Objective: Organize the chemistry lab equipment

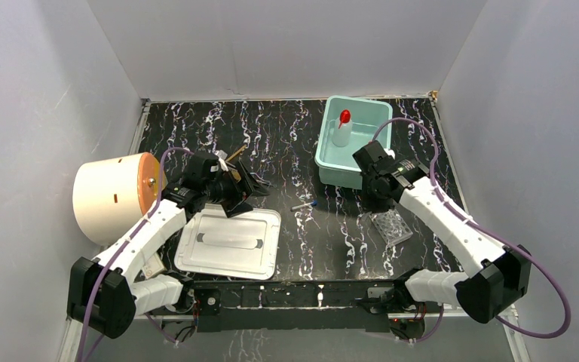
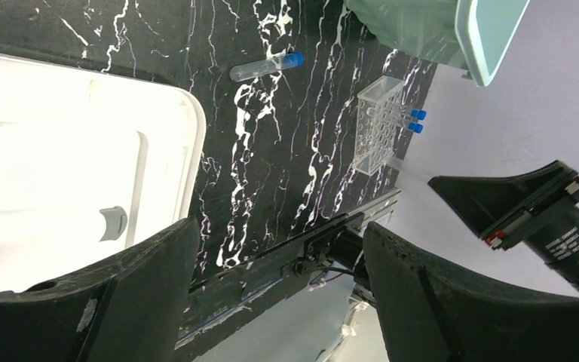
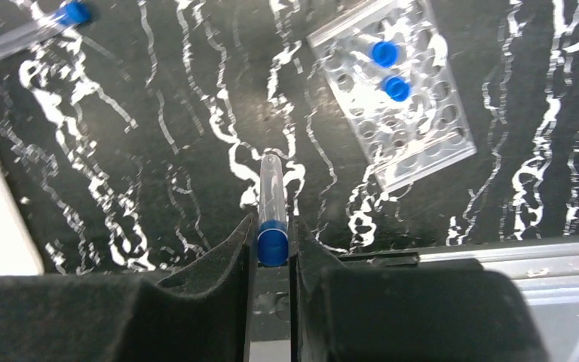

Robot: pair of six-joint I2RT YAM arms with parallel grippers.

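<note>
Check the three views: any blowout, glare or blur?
Left wrist: tray is blown out to flat white. Right wrist: no clipping, held tube and rack are fairly sharp, near fingers are dark and soft. Top: light is even, with a mild sheen on the tray; loose tube is tiny.

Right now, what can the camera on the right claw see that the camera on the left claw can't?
Only the right wrist camera shows the blue cap of the tube that the right claw is pinching.

Only the left wrist camera shows a corner of the teal bin and the left claw, which is open with nothing in it.

Both show the loose tube lying on the black table, and the clear rack with two blue caps in it.
</note>
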